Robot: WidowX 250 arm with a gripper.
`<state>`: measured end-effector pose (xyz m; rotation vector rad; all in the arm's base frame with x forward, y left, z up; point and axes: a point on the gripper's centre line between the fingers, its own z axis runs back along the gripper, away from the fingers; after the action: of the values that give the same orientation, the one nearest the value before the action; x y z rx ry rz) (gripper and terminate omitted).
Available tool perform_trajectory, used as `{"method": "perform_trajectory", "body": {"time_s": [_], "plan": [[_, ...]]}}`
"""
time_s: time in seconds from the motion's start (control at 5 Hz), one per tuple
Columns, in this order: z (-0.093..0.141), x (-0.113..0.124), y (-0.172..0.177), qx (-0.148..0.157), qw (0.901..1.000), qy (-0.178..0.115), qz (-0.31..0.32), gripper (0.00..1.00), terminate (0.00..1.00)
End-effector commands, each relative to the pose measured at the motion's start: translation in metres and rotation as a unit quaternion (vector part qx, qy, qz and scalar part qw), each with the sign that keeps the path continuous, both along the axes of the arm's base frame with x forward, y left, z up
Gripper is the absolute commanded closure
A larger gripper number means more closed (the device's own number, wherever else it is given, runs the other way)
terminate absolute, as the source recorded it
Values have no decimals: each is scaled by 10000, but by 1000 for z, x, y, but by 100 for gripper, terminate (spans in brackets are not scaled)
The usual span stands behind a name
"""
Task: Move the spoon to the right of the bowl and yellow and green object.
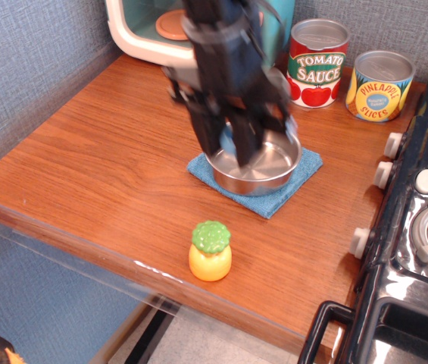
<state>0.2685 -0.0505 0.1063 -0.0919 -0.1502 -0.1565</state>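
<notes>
Blurred spoon (228,141) seemingly between fingers (210,142), above bowl (274,164).

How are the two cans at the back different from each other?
The tomato sauce can has a red label with tomatoes on it; the pineapple slices can has a yellow label with blue edges. The tomato sauce can looks taller, and the pineapple slices can looks shorter. The tomato sauce can stands to the left, nearer the toy microwave; the pineapple slices can stands nearer the stove. Both stand upright by the wall and have grey tops.
</notes>
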Motion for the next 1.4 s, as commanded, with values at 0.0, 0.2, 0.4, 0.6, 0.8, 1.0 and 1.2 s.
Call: {"method": "perform_trajectory", "body": {"time_s": [0.0,0.2,0.4,0.6,0.8,1.0,1.2], "plan": [[-39,-30,-68,160,9989,422,-123,100,0],[-56,-28,-72,90,9974,646,312,100,0],[-69,-28,-67,162,9951,761,612,100,0],[-74,-28,-58,309,9940,807,670,100,0],[-77,-26,-49,387,9931,815,753,100,0],[-84,-27,-45,472,9924,905,692,100,0],[-95,-29,-45,609,9900,1121,599,100,0]]}}
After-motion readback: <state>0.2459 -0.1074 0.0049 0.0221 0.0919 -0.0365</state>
